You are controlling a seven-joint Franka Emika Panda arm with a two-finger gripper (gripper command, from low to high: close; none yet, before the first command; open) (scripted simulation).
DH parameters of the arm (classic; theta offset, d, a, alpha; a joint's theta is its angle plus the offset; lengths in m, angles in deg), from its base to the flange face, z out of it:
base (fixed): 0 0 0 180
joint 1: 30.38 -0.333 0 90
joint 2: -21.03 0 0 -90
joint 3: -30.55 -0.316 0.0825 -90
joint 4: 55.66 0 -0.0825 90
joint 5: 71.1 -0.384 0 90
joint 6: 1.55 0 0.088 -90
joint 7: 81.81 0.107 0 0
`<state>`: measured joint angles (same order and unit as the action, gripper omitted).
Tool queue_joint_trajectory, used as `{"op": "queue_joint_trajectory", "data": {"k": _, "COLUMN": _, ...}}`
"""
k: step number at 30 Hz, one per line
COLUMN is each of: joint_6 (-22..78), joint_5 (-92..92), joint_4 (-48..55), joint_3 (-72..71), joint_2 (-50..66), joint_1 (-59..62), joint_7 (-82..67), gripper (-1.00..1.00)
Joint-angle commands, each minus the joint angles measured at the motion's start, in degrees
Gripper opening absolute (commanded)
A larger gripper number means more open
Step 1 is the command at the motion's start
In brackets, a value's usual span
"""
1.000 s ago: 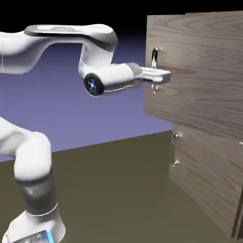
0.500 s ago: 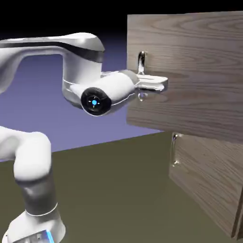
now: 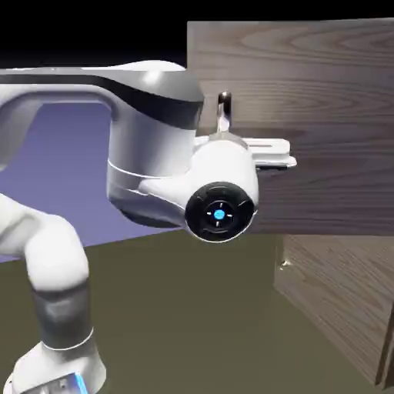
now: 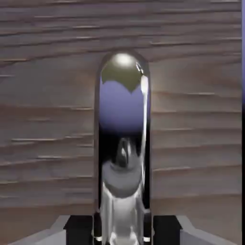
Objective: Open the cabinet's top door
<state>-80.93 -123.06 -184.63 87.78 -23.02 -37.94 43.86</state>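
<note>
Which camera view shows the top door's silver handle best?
The hand view: the handle fills the middle, large, between the shut claw's tips. The exterior view shows only the handle's upper end; the arm hides the rest.

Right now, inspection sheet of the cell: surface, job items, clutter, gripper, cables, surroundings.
Surface: olive-brown table, bare where visible.
Cabinet: light wood grain, two stacked door panels.
Top door: swung out from the cabinet front, overhanging the lower panel.
Top handle: silver vertical bar, upper end showing above the hand in the exterior view.
Lower door handle: mostly hidden, untouched.
Clutter: nothing seen.
Gripper: shut on the top handle; dark fingertips sit either side of the bar.
Cables: nothing seen.
Surroundings: plain blue-violet backdrop, black above.
</note>
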Motion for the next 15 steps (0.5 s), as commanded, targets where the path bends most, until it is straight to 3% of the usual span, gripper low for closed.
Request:
{"op": "queue_joint_trajectory", "data": {"k": 1, "joint_6": 1.9, "joint_5": 0.7, "joint_4": 1.8, "joint_3": 2.1, "joint_2": 0.7, "joint_1": -1.8, "joint_7": -0.1, "gripper": -1.0}}
{"op": "queue_joint_trajectory", "data": {"k": 15, "joint_6": 19.8, "joint_5": 8.9, "joint_4": 25.9, "joint_3": 26.8, "joint_2": 0.1, "joint_1": -30.7, "joint_7": 3.2, "gripper": -1.0}}
